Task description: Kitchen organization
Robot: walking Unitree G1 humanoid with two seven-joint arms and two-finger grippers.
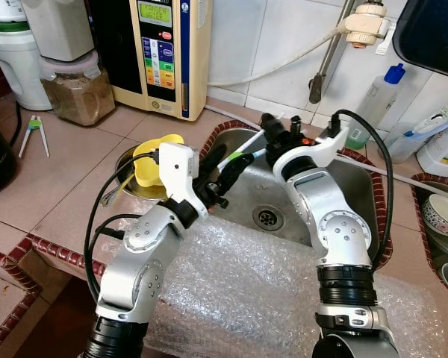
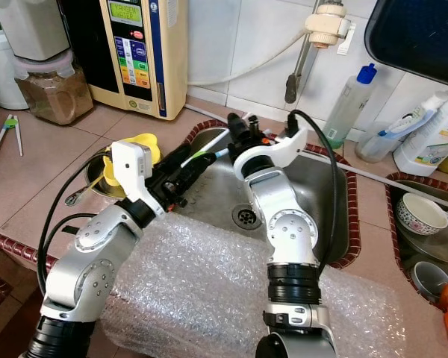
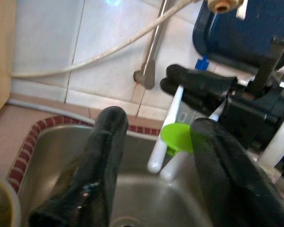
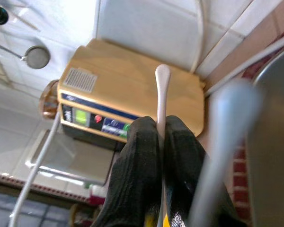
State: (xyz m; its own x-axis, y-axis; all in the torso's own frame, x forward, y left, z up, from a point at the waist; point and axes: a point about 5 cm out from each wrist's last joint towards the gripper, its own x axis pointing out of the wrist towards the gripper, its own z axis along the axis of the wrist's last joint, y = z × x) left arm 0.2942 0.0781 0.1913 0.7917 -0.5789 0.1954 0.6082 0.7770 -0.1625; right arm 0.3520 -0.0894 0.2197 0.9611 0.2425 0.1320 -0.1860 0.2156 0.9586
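Left hand [image 1: 222,181]: fingers open beside the white utensil handles over the sink [image 1: 358,195]; holding nothing.
White-handled utensils [image 3: 166,127]: working ends in view at the right hand.
Right hand [image 4: 162,142]: white handle [image 4: 161,94] pinched between its fingers, lower part hidden.
Grey bar [image 4: 222,142]: blurred, too close to identify.
Yellow cup [image 1: 154,158]: partly hidden behind the left wrist housing.
Jar [image 1: 76,93]: contents too small to tell.
Bowl [image 1: 442,215]: cut off by the picture's edge.
Dark tray [image 2: 425,33]: cropped at the top corner.
Bubble wrap [image 1: 239,298]: runs under both arms, its near edge cropped.
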